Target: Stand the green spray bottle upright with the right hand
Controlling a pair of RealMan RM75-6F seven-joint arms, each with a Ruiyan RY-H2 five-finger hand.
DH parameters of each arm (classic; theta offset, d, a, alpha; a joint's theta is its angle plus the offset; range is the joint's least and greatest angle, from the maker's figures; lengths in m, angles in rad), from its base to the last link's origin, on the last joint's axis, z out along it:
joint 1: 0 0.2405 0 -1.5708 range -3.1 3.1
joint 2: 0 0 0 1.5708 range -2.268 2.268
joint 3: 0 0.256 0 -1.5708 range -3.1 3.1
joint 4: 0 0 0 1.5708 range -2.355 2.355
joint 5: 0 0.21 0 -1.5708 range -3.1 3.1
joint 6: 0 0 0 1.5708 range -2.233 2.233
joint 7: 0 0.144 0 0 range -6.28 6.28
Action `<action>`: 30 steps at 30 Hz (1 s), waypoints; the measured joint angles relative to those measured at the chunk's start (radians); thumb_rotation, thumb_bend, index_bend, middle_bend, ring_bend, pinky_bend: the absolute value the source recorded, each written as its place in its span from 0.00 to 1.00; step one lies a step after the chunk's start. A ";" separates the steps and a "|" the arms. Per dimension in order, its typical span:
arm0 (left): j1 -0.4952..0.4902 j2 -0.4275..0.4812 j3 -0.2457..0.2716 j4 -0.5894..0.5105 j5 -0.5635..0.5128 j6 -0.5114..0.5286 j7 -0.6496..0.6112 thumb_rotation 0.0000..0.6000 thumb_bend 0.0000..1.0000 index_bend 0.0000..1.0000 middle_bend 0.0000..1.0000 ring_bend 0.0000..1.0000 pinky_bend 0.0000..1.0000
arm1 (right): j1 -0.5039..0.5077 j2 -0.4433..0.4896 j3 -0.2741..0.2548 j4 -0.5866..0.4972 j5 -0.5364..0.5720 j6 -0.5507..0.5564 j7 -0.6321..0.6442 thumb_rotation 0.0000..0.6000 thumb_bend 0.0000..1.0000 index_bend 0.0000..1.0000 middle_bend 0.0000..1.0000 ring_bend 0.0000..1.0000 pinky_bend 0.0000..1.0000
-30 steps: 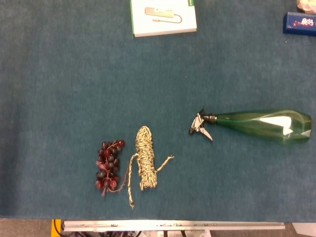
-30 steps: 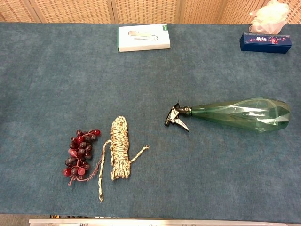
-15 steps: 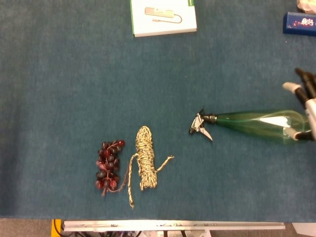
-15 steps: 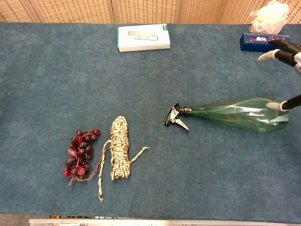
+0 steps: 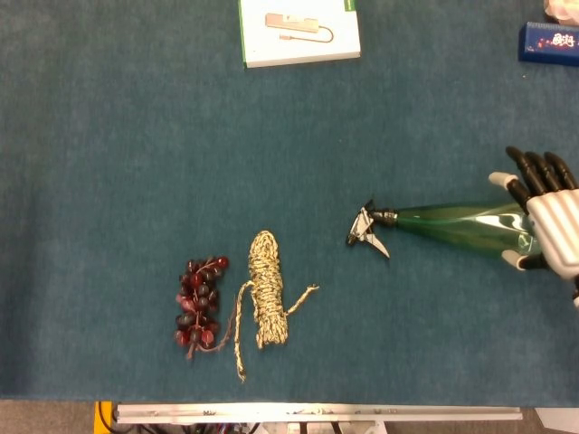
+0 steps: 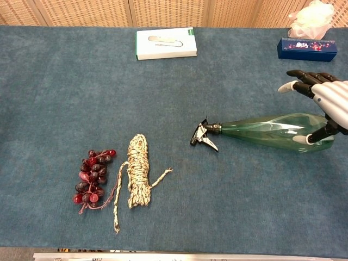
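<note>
The green spray bottle (image 5: 457, 228) (image 6: 266, 131) lies on its side on the blue cloth, black trigger nozzle (image 5: 368, 230) (image 6: 203, 136) pointing left, wide base to the right. My right hand (image 5: 546, 220) (image 6: 321, 103) hovers over the bottle's base end, fingers spread apart and the thumb low beside the bottle; it holds nothing. Whether the thumb touches the bottle I cannot tell. My left hand shows in neither view.
A bunch of dark red grapes (image 5: 199, 302) (image 6: 92, 176) and a coil of twine (image 5: 266, 289) (image 6: 137, 171) lie at the front left. A white box (image 5: 299, 32) (image 6: 165, 43) sits at the back. A dark blue box (image 5: 548, 42) (image 6: 306, 48) stands back right.
My right hand came in from the right edge and moved left over the bottle's base end. The bottle has not moved.
</note>
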 measured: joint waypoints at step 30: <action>-0.001 -0.001 0.000 0.000 0.001 0.000 -0.001 1.00 0.90 0.00 0.00 0.00 0.34 | 0.020 -0.028 0.006 0.125 0.113 -0.004 -0.060 1.00 0.00 0.22 0.00 0.00 0.04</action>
